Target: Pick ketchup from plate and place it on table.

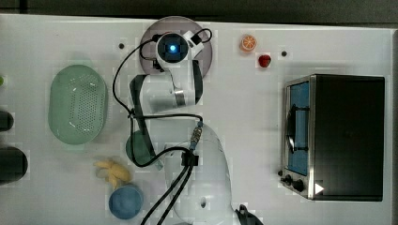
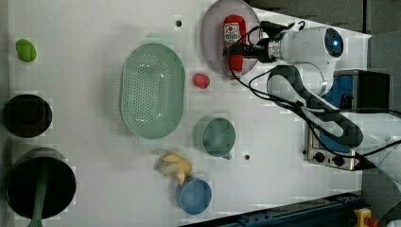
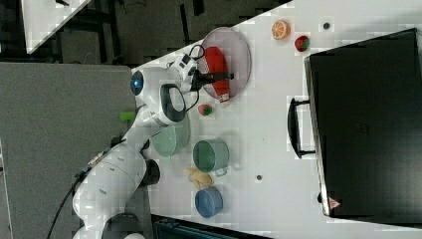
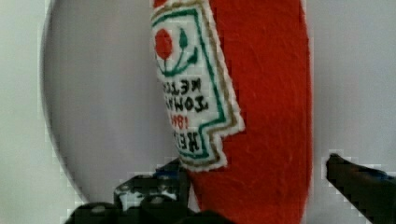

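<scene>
We see the ketchup (image 4: 266, 107) is soft red felt, fuzzy, with a stitched cloth label. The plate (image 4: 102, 102) under it looks smooth and matt. The surface (image 1: 244, 122) is smooth white. The toaster oven (image 1: 347, 136) has shiny metal edges.

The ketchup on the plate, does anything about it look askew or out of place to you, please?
Only mildly: the ketchup lies flat on its side on the plate rather than upright. Nothing looks spilled or damaged.
</scene>
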### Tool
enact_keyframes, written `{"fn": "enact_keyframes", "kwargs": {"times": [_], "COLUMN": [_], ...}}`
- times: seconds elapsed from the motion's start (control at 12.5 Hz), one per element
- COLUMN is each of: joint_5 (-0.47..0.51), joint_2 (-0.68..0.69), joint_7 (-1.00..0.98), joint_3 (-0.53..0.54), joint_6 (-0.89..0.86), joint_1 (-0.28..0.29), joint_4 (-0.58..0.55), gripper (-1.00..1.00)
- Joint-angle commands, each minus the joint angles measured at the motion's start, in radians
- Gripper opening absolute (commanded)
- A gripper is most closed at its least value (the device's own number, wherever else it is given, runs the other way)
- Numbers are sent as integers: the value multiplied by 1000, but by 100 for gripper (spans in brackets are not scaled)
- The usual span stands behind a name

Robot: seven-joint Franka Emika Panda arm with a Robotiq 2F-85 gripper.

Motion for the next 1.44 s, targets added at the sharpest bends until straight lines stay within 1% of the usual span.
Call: {"fn": "enact_keyframes", "kwargs": {"times": [0.08,0.16,0.24,0.48,0.72,0.88,1.04,1.2,1.28,1.44], "joint_5": [-6,-6,-6,-5,0,5,55,159,179,179], "joint_2": [-2,-2,-4,-13,-68,-125,-187,-255,-291,-374], "joint_7": [-31,-31,-31,-30,-14,5,5,5,5,5], "joint_3": [0,-2,-2,1,1,1,1,1,0,-5], "joint_6": [18,18,17,17,-18,-119,-251,-350,-384,-419], "joint_1": [-2,-3,-2,-3,-7,-14,-31,-60,-76,-108], "joint_4": [26,27,31,49,93,129,149,142,127,51], "gripper": [68,42,21,21,21,21,21,21,21,21]}}
